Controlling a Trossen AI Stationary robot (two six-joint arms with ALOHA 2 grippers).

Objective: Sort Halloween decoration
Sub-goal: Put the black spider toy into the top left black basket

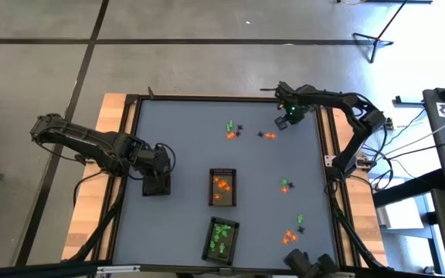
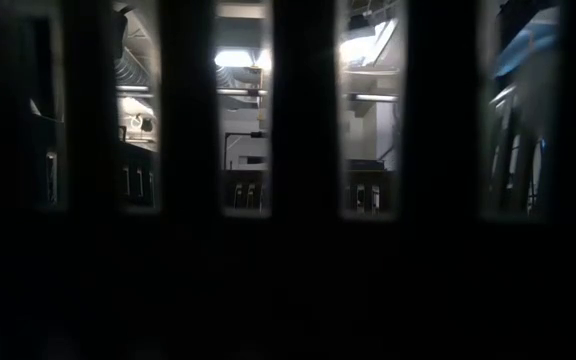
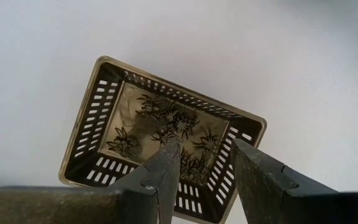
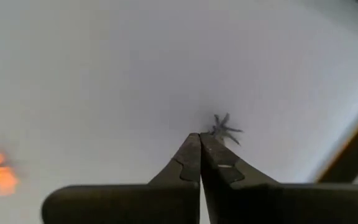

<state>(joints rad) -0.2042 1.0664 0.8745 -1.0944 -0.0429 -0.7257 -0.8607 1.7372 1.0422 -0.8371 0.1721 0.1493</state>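
Left gripper (image 3: 204, 168), fingers parted and empty, hangs over the tray (image 1: 157, 184) of black spiders near the table's left edge; right gripper (image 4: 199, 140), closed, holds a black spider (image 4: 224, 129) near the far right corner, with loose trinkets (image 1: 232, 131) on the right half.

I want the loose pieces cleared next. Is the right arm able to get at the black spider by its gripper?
Yes: the right gripper already holds the black spider over the mat, its fingers shut.
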